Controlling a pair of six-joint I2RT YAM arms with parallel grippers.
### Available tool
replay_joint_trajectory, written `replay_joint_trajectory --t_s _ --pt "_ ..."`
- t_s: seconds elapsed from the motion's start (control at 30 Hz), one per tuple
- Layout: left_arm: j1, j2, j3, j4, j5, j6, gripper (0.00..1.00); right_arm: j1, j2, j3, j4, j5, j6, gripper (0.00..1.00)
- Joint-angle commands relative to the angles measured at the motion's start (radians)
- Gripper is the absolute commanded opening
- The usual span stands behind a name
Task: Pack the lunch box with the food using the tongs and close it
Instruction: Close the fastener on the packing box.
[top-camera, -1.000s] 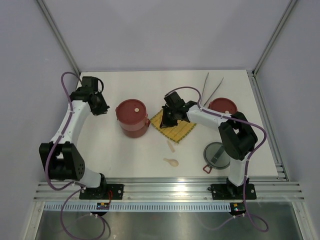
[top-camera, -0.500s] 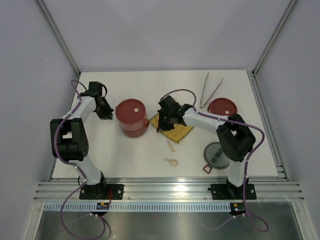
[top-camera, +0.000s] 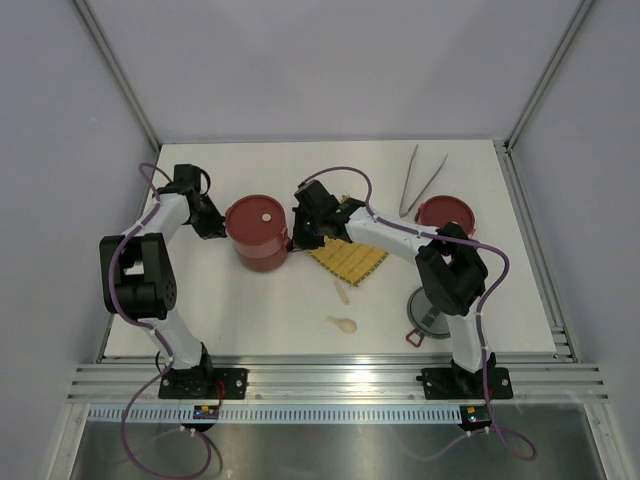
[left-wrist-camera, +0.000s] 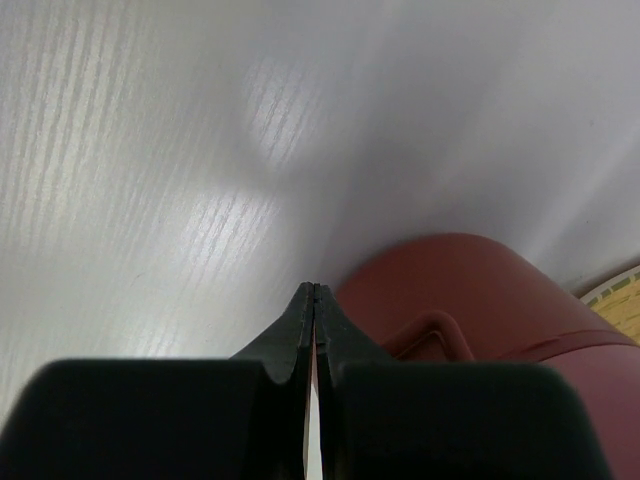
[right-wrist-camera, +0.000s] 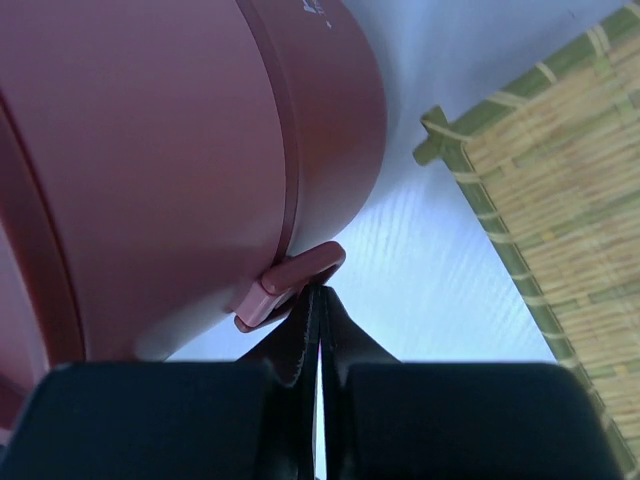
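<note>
The lunch box (top-camera: 259, 233) stands as a dark-red round stack left of centre, a flat red disc on top. My left gripper (top-camera: 213, 229) is shut, its tip (left-wrist-camera: 315, 290) close beside the box's left wall (left-wrist-camera: 470, 290). My right gripper (top-camera: 298, 238) is shut and empty. Its tip (right-wrist-camera: 320, 291) touches a red clip (right-wrist-camera: 292, 281) on the box's right side (right-wrist-camera: 150, 150). The silver tongs (top-camera: 421, 180) lie at the back right, untouched. A separate red round piece (top-camera: 446, 213) sits near them. No food shows in any view.
A yellow woven mat (top-camera: 350, 256) lies just right of the box, under my right forearm. A grey see-through lid (top-camera: 432, 308) with a red clip rests front right. A cream spoon (top-camera: 342, 323) and a small cream piece (top-camera: 341, 291) lie in front of the mat.
My right gripper moved left off the mat to the lunch box's right side. The left arm folded in and its gripper came up against the box's left side.
</note>
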Motion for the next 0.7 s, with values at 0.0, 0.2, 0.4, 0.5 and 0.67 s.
replay_joint_trajectory --t_s 0.0,0.2,0.4,0.5,0.67 --pt "0.004 -0.011 -0.004 0.011 0.037 -0.001 0.0 0.005 0.015 0.056 0.073 0.01 0.034 0.01" --pt "0.068 -0.054 0.03 -0.007 -0.016 -0.021 0.0 0.007 -0.083 -0.1 0.082 0.076 0.022 0.01" --pt "0.106 0.007 0.085 0.002 -0.033 -0.074 0.0 0.005 -0.141 -0.221 0.085 0.096 0.034 0.01" --pt "0.108 0.046 0.116 0.017 -0.033 -0.079 0.0 0.005 -0.151 -0.235 0.082 0.108 0.037 0.0" --pt "0.105 0.129 0.182 0.033 0.016 -0.079 0.0 0.005 -0.077 -0.142 0.072 0.093 0.036 0.0"
